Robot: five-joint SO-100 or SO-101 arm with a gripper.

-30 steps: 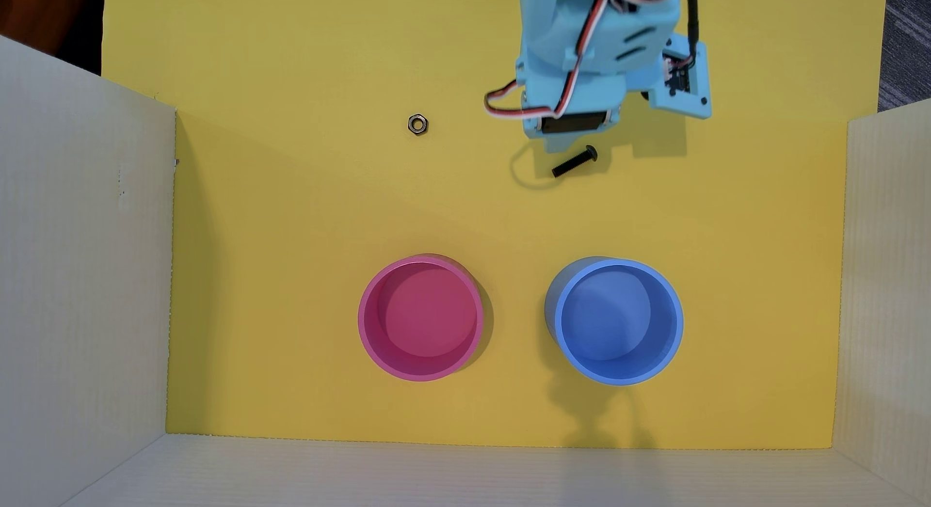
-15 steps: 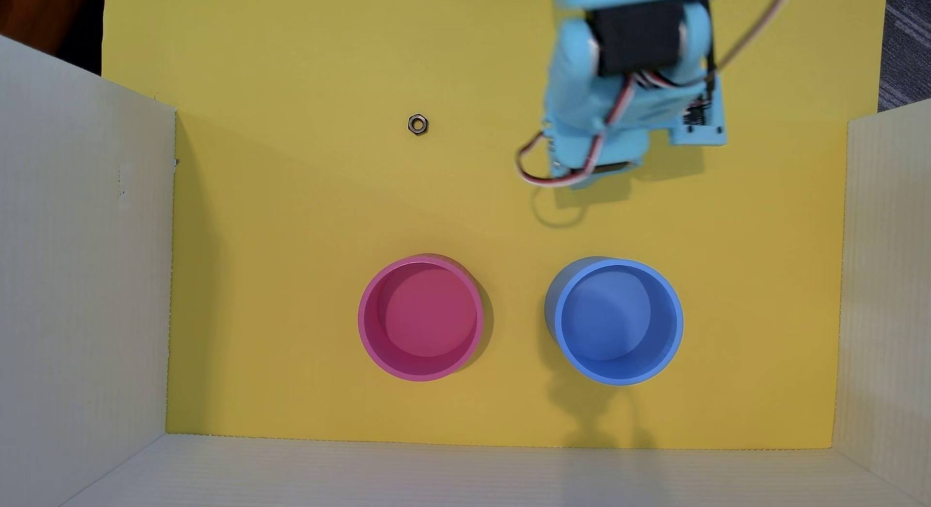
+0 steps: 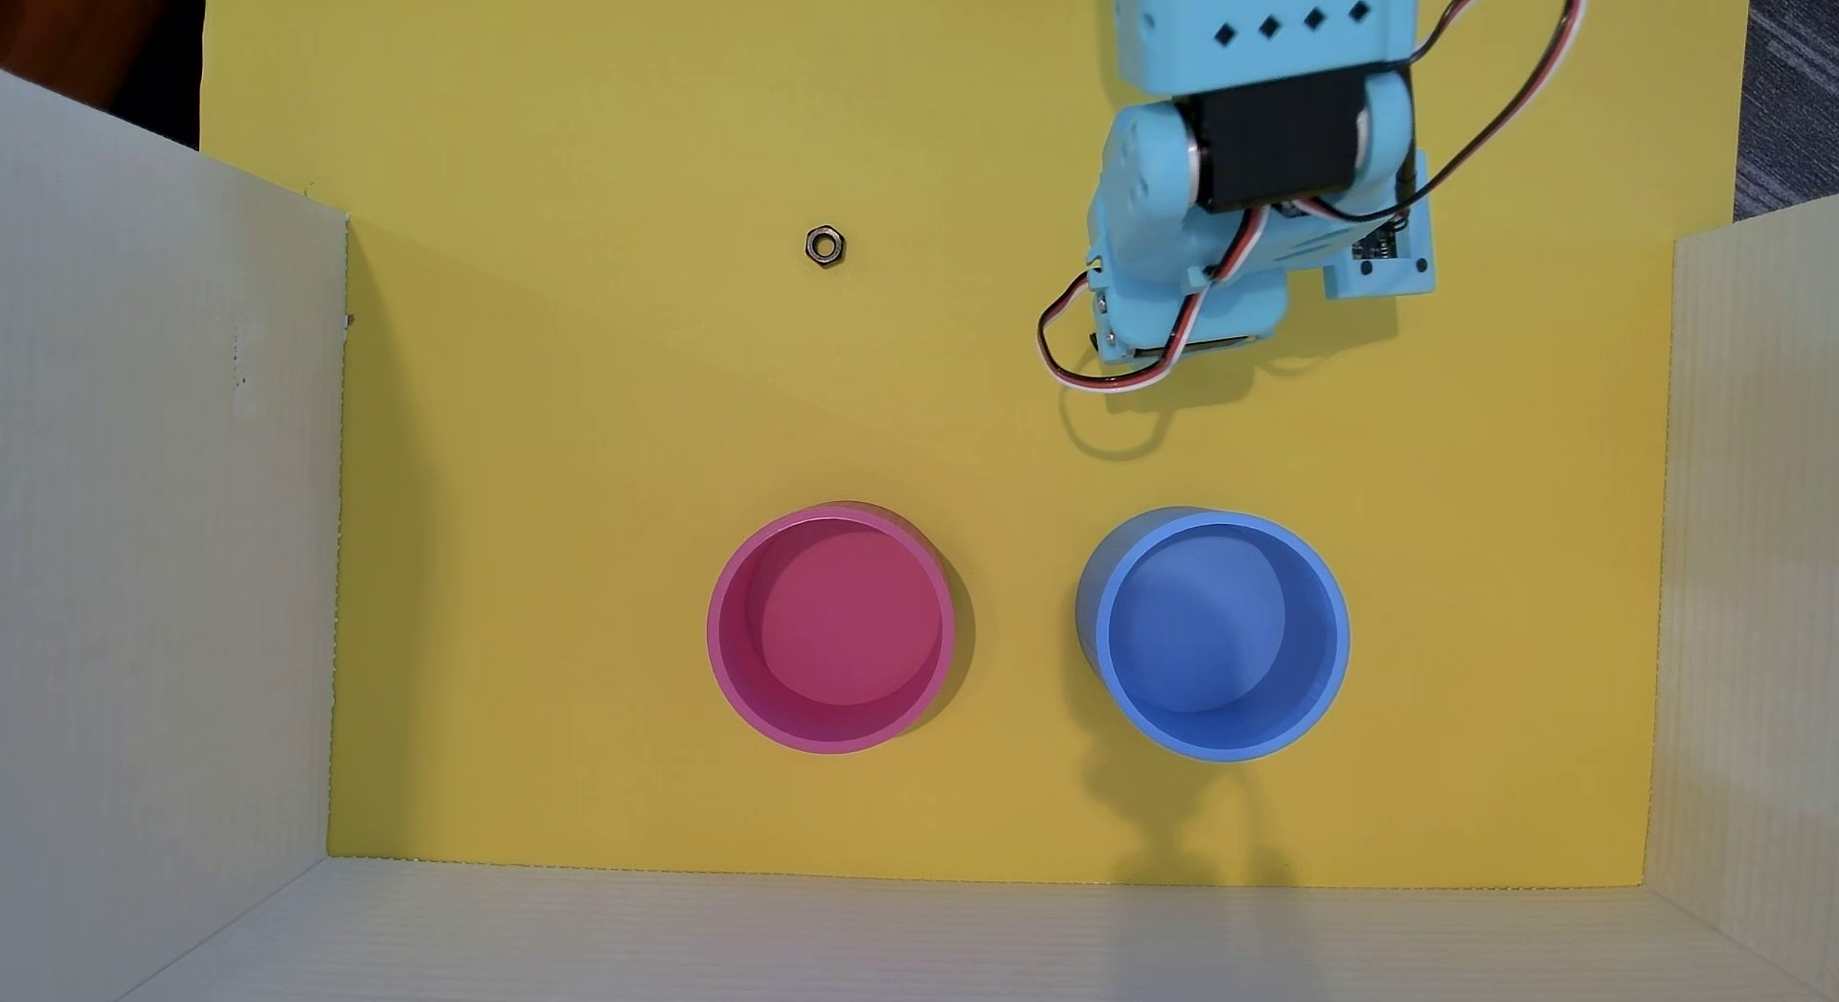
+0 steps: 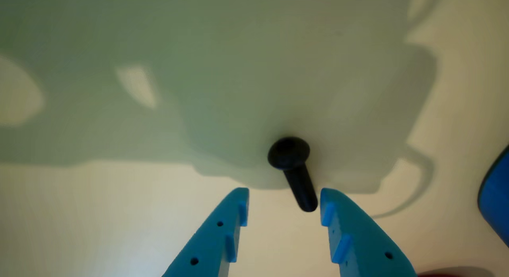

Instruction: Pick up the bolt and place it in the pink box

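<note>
Wrist view: the fingers (image 4: 284,197) are partly open, nothing gripped, with the bolt (image 4: 293,169) lying on the table right at their tips. Overhead, the pink box (image 3: 831,629) sits well apart from the arm.

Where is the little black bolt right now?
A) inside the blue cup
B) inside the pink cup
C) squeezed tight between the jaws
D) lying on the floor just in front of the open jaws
D: in the wrist view the bolt lies on the surface, its tip just reaching the gap of the open gripper, nothing pinching it; the overhead view shows the pink box empty.
</note>
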